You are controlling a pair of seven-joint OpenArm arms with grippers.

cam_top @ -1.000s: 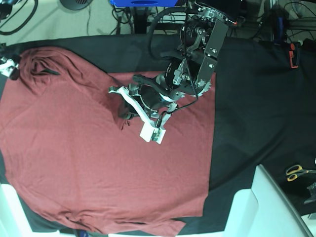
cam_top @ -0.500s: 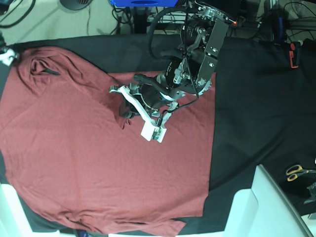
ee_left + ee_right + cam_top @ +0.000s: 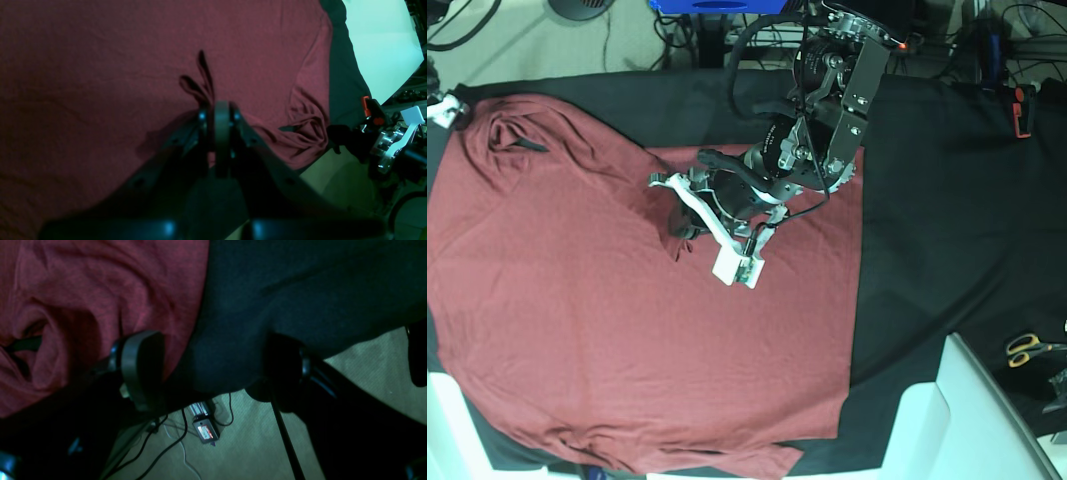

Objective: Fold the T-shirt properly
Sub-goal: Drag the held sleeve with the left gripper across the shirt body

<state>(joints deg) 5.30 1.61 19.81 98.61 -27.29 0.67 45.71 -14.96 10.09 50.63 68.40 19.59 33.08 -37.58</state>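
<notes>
The bench (image 3: 947, 170), draped in black cloth, is covered over most of its left and middle by the T-shirt (image 3: 607, 310), which is spread nearly flat, with a bunched sleeve or shoulder (image 3: 512, 140) crumpled at the far-left corner and a rumpled hem (image 3: 677, 462) along the near edge. The left pincer (image 3: 685, 232) is seen pressed together on a small pleat (image 3: 200, 83) of the T-shirt's fabric near the middle of the garment; in the left wrist view the pleat is drawn up into dark ridges just ahead of the tips. The right pincer (image 3: 213, 366) is held spread, over the bench edge beside the bunched corner, one finger (image 3: 141, 366) above red cloth, and nothing is gripped in it. Risks are judged as follows: only a thin single layer may be pinched, so a pull could slip the knit free or drag the whole garment askew instead of folding it; the crumpled corner, if left unsmoothed, would likely be trapped inside a fold. The base view alone gives the full outline and the scissors (image 3: 1027, 348) lying well apart at the right. The pinch itself is shown only by the left wrist view. The floor and cables under the bench edge are shown by the right wrist view, while the right arm is barely caught at the base view's far-left edge.
</notes>
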